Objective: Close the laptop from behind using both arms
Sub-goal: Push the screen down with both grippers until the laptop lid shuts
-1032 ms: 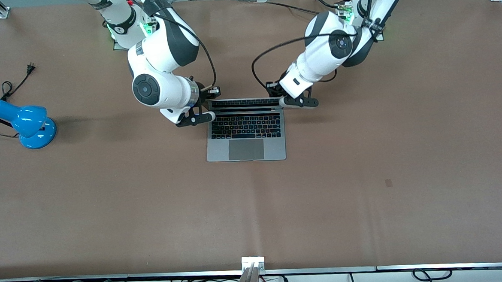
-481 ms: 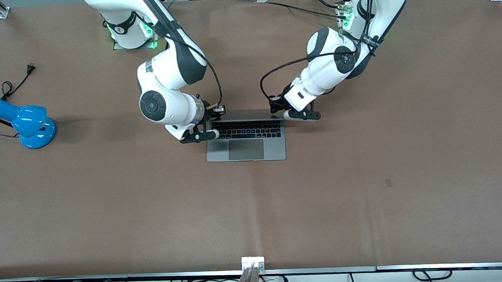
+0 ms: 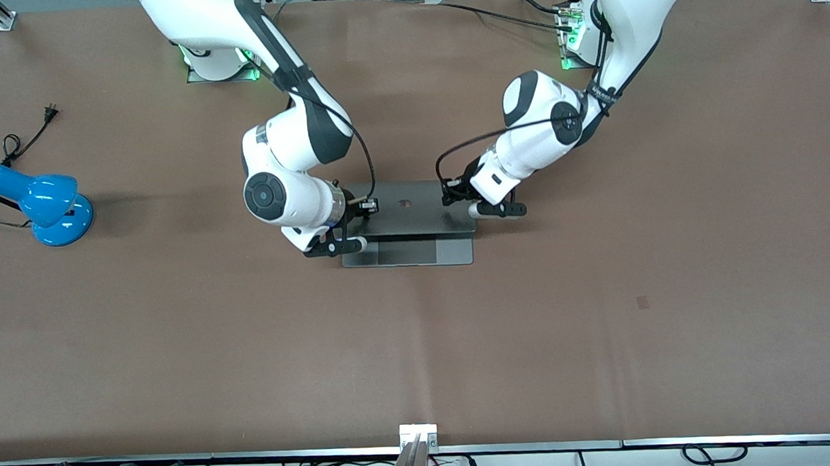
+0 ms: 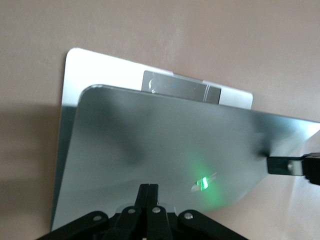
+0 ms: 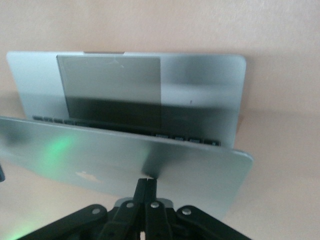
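Observation:
The silver-grey laptop lies mid-table with its lid tilted low over the keyboard, the apple logo facing up. Only the trackpad strip shows below the lid's edge. My right gripper is shut, its tips pressing the lid near the corner toward the right arm's end. My left gripper is shut and presses the lid's other end. In the left wrist view the shut fingers rest on the lid. In the right wrist view the shut fingers touch the lid below the trackpad.
A blue desk lamp with a black cord lies toward the right arm's end of the table. A metal bracket sits at the table edge nearest the front camera. The brown mat covers the table.
The lid has swung from nearly upright down over the keyboard. Both shut grippers have moved with it toward the front camera and lower.

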You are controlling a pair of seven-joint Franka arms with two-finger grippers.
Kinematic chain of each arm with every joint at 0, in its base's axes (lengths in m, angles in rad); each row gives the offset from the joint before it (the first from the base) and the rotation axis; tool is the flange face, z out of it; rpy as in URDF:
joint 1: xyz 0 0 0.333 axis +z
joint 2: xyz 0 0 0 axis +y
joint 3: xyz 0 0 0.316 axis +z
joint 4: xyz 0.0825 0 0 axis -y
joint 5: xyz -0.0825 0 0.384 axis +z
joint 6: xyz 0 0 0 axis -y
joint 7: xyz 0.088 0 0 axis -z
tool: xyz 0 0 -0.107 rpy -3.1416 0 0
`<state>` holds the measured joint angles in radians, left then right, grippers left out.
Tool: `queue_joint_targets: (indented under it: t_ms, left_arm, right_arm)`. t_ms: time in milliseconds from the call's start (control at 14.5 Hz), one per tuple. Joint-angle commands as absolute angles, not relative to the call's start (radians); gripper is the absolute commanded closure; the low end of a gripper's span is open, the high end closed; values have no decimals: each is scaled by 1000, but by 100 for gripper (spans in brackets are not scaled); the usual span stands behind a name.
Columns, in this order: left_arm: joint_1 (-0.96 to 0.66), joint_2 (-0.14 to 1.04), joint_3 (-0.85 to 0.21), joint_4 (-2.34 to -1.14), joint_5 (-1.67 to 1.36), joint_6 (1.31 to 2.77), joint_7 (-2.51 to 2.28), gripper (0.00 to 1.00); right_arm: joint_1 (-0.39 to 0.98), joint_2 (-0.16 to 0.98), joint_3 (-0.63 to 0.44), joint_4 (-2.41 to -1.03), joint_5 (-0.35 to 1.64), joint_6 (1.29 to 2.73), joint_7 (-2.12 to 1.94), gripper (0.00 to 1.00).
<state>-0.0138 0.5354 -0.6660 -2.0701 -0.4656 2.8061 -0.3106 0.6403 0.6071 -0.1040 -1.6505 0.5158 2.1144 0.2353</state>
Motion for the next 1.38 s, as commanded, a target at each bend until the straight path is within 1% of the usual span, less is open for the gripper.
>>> queue_joint_targets:
  t_ms: [0,138,344,481,619,825,1307]
  left_arm:
    - [-25,621,-650,-1982,-443,2812,-287,99]
    - [-26,652,-618,-1957,-443,2812,-229,99]
    - [-26,704,-609,-1924,-443,2812,-202,99]
    - [-35,732,-607,-1916,-443,2816,-201,99]
    - [-89,741,-556,-1916,-431,2856,-201,99]
    - [-187,749,-468,-1914,-433,2862,-202,99]
    - [-195,753,-459,-1916,-430,2862,-202,99]
  right_arm:
    - [626,696,-104,-1553,525,2115,242,100]
    - [626,724,-115,-1543,522,2137,241,100]
    - [626,741,-117,-1542,514,2146,241,100]
    - [626,753,-117,-1542,473,2148,242,100]
    - [626,767,-117,-1542,468,2167,241,100]
    - [634,790,-117,-1542,466,2183,242,100]
    - [635,788,-117,-1537,466,2183,241,100]
